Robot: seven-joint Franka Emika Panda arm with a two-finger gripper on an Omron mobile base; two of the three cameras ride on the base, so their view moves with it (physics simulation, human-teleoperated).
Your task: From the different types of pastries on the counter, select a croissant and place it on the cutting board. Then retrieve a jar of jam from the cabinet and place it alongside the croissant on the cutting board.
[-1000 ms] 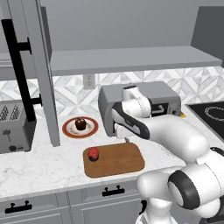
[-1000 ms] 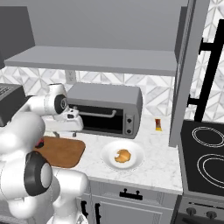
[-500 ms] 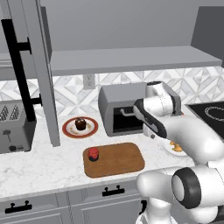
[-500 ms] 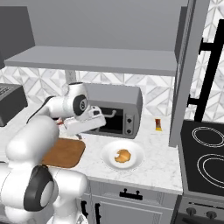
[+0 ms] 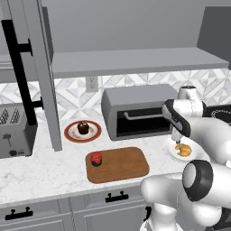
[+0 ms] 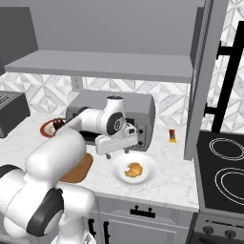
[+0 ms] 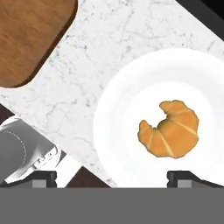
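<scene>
Your pincer (image 6: 116,151) hangs above the surface (image 5: 45,173) at the near-left edge of the white plate (image 6: 147,171), and the hand view puts its two fingertips (image 7: 186,177) set wide apart with nothing between them, so it is open and empty. The croissant (image 7: 170,128) lies on that plate just ahead of the pincer, nearer the one fingertip than the other, and is not yet touched. The board (image 5: 118,164) lies off to the pincer's side, apart from the plate, with bare surface between them; its corner shows in the hand view. The jar (image 5: 96,158) already stands on the board's far end, away from the pincer, upright with its red lid on top. The cupcake (image 5: 83,127) sits on its own plate beyond the board, farther again from the pincer. The cabinet door (image 5: 43,72) stands open. Judgement: the jam half of the task appears done, while the croissant half is wholly outstanding. You have still to lower onto the croissant, close on it, carry it across and set it beside the jar.
</scene>
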